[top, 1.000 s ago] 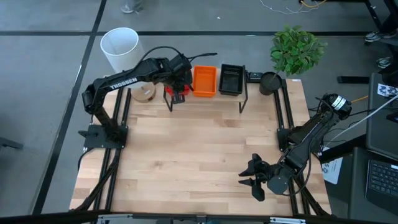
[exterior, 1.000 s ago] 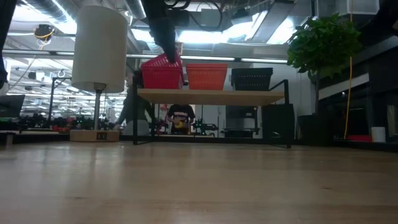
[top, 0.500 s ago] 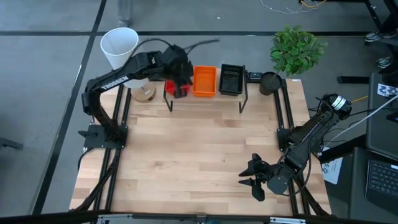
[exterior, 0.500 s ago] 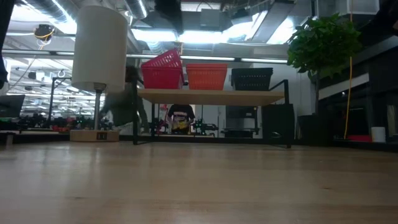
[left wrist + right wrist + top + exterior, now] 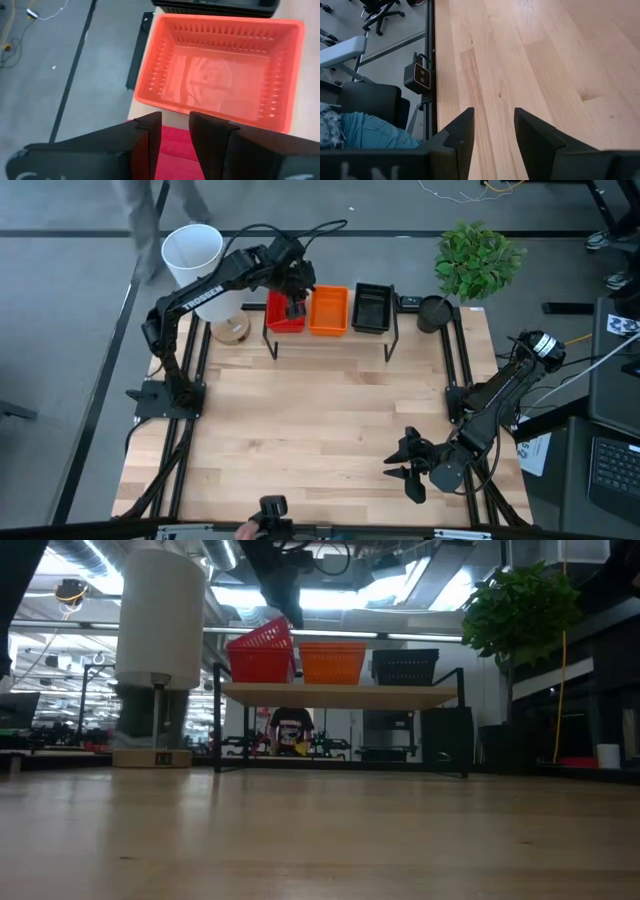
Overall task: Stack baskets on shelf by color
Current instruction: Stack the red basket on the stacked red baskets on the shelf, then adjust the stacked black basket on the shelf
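On the shelf [image 5: 340, 693] stand three piles of baskets: red [image 5: 281, 314] on the left, orange [image 5: 328, 310] in the middle, black [image 5: 372, 307] on the right. The top red basket [image 5: 262, 637] lies tilted on the red ones below it. My left gripper [image 5: 296, 307] reaches down from above at the red pile's side next to the orange one and is part open. Its wrist view looks into the orange basket [image 5: 220, 85]. My right gripper [image 5: 405, 463] hangs open over the table's near right corner, far from the shelf. My left gripper is above the top red basket, on the side beside the orange basket, with nothing between its two fingers. The fingers [image 5: 285, 605] come from above, pointing down. The basket is tilted: the right end is raised, and its left end [image 5: 238, 644] rests on the red pile.
A white cylinder [image 5: 195, 255] and its round wooden base stand left of the shelf. A potted plant [image 5: 478, 260] and a black pot [image 5: 435, 312] stand to its right. A person [image 5: 140, 220] passes beyond the far left corner. Bare wooden tabletop [image 5: 320, 430] lies before the shelf.
My left gripper has moved toward the table's far edge and slightly right, leaving the red basket on the red pile. The basket has stayed tilted. A person has walked past behind the table.
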Controlling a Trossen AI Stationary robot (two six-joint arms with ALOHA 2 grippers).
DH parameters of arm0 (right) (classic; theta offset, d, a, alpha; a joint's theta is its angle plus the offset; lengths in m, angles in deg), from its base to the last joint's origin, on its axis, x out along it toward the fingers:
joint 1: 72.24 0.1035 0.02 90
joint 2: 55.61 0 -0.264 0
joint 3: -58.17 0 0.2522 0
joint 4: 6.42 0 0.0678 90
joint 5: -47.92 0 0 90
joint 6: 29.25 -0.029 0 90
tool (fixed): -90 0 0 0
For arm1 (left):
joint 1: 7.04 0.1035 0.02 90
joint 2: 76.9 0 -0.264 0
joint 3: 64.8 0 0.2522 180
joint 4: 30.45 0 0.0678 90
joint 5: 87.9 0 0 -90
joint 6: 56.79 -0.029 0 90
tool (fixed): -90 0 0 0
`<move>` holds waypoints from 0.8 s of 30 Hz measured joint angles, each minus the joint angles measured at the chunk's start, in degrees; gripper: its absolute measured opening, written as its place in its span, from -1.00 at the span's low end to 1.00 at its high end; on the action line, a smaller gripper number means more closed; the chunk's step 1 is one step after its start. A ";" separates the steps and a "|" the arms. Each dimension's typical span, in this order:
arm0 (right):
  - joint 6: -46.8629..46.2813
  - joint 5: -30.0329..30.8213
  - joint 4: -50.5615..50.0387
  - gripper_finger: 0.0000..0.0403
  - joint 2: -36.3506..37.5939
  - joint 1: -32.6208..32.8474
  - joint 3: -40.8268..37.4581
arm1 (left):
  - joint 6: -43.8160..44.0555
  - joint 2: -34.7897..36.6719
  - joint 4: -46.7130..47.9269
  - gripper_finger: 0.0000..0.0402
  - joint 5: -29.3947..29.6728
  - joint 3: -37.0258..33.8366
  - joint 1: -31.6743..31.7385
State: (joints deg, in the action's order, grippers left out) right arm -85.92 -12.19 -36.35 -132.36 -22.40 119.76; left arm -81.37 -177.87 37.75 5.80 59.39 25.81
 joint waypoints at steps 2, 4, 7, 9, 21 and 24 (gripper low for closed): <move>0.01 0.00 -0.02 -0.32 0.00 0.00 0.00 | -0.04 0.00 -0.12 -0.54 -0.50 -0.24 0.56; 0.11 0.00 -0.02 -0.32 0.00 0.00 0.00 | 0.00 0.05 -0.56 -0.54 -0.73 -1.05 0.83; 0.24 0.00 -0.02 -0.32 0.00 0.00 0.00 | -0.04 0.01 -0.17 -0.54 -1.92 -2.23 1.43; 0.36 0.00 -0.02 -0.32 0.00 0.00 0.00 | -1.24 0.12 -1.08 -0.54 -2.15 -3.19 1.64; 0.20 0.00 -0.04 -0.32 0.00 0.00 0.00 | -4.56 0.05 -9.18 -0.54 -5.80 -7.26 1.62; 0.20 -0.01 -0.03 -0.32 0.00 0.00 0.00 | -2.77 0.76 -9.04 -0.54 -5.66 -7.26 0.61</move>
State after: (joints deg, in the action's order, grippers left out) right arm -85.72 -12.21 -36.38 -132.36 -22.40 119.76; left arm -84.14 -177.11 28.71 0.14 52.13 26.42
